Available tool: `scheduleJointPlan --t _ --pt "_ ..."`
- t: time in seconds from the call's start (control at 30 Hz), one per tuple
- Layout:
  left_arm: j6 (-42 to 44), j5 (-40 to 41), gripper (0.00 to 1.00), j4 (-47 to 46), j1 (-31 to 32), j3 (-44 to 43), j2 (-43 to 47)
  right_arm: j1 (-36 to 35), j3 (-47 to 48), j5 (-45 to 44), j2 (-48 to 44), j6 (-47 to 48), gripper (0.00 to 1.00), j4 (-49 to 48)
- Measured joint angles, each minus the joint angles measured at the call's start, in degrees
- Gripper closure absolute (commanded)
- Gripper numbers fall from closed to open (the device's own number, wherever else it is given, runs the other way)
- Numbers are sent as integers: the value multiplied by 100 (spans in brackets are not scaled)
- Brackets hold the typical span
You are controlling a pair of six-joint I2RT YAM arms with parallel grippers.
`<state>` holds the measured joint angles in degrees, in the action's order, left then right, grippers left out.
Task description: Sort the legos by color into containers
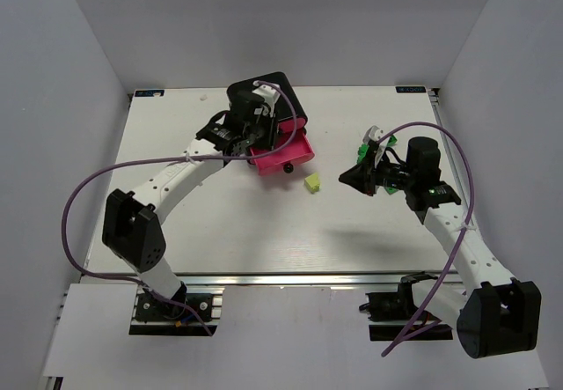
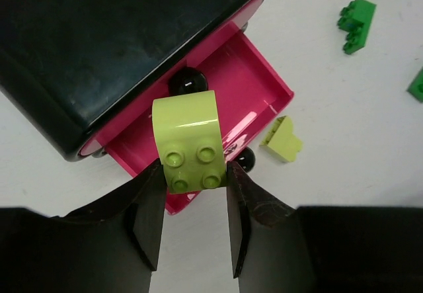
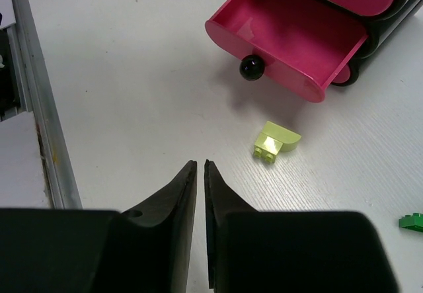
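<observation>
Left wrist: left tool pinches the yellow brick by its flat sides — light, rigid, probably slick. My right tool is barely ajar, empty.

The white wood-grain desk carries a black rounded-corner plastic cabinet at its far middle. The cabinet's shallow pink drawer is pulled out toward the near right, with a black round knob on its front. Just right of the knob and not touching it, a small pale yellow-green plastic brick lies on the bare surface. Farther right is a loose cluster of small green plastic bricks, perhaps three or four, partly hidden.
</observation>
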<state>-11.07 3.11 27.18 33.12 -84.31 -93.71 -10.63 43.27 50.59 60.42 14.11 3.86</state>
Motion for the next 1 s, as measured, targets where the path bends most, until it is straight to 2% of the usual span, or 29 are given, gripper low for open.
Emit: scheduleJointPlan --t 0.37,0.63,0.77,0.8,0.87,0.9,1.0 --pt "393 533 100 31 234 63 -133 9 0 68 24 2 80 33" --pt "595 678 100 -214 317 625 -68 7 0 98 101 0 74 68" --pt "614 850 94 -243 350 702 -68 9 2 101 140 4 73 74" --pt "614 885 86 -264 350 702 -68 9 2 101 149 4 72 74" --pt "614 984 79 -328 354 702 -68 9 2 101 160 4 72 76" --pt "614 1021 71 -348 354 702 -70 9 2 101 160 4 71 76" --pt "614 1115 61 -385 354 699 -72 7 2 101 162 7 70 76"
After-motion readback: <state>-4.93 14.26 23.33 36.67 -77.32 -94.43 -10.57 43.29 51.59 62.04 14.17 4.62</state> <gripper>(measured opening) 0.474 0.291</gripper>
